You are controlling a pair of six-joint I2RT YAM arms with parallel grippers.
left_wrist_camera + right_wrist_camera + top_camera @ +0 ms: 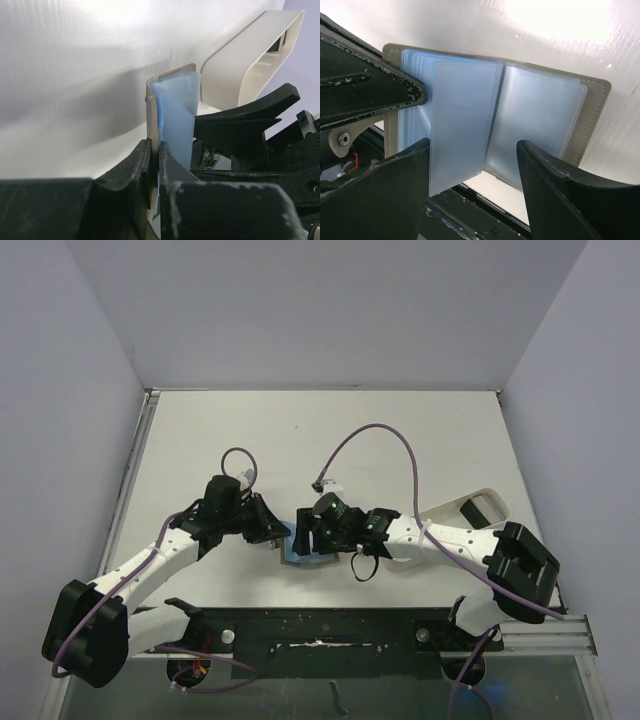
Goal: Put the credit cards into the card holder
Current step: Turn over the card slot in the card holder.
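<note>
Card holder (540, 120) is held open over the near middle of the surface (300, 430), right between the two arms; it is lifted well clear of the surface. Grey-olive cover outermost, pale blue plastic sleeves (465, 120) fanned out inside. Left end effector (155, 147) is clamped tight on one edge of the cover. Right end effector (472, 147) stands wide apart and holds nothing; one loose sleeve hangs between its fingers with neither pad visibly touching it. Handling judgement: the holder is light and floppy, with the cover firmest along its stitched rim. The sleeves are thin, slick and limp, so they will likely bend away under a push and fall shut if let go. Best hold is the cover rim, where the left has it, not the sleeves. Credit cards (487, 508): only a dark flat shape shows inside the white tray (235, 65), well apart to the right of the holder; count cannot be told. Cards judged thin, stiff and smooth, hard to lift off a flat floor, so take one by an edge or tip it against the tray wall. In the way: both end effectors crowd over the holder, the right forearm lies alongside the tray, and the tray walls limit the approach
</note>
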